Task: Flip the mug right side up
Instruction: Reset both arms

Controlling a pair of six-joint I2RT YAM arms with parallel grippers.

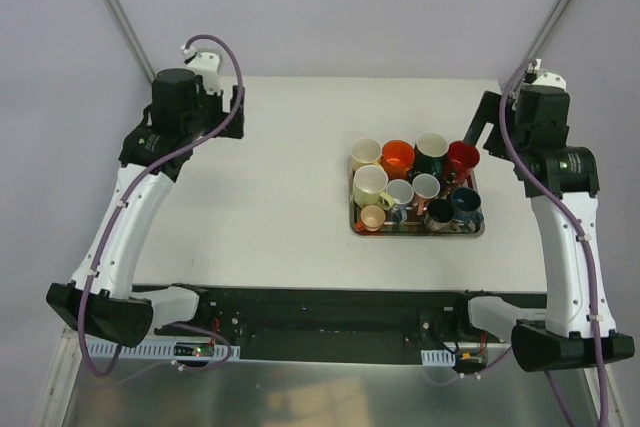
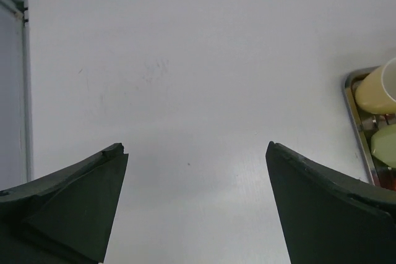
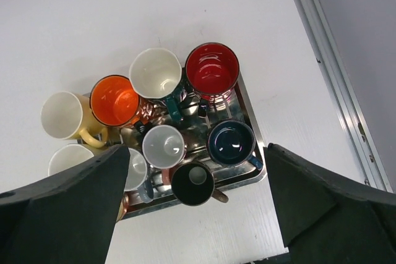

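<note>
Closest to each wrist lens are the dark fingers. The left pincer [image 2: 195, 148] is spread wide over the bare tabletop [image 2: 185, 60]. The right pincer [image 3: 197, 148] is spread just as wide and hangs above the tray [image 1: 418, 232]. Neither of them holds anything.

The mug I must turn is somewhere in the group of mugs [image 1: 426, 187] on that tray, at the right side of the tabletop, but I cannot tell which one. Nearly all of them show an open mouth. Only the small peach mug [image 1: 372, 217] looks from above like a flat disc, so I guess it stands on its mouth. In the right wrist view a finger hides it.

My worry is the crowding. The mugs touch each other and their handles point into the gaps. A finger that goes down between them could push a neighbour over, or catch a handle and lift two mugs together. I also think a glazed wall may slip during the turning. The tray could slide if it is pushed sideways.

The count in the top view is ten mugs, one tray and two arms.
</note>
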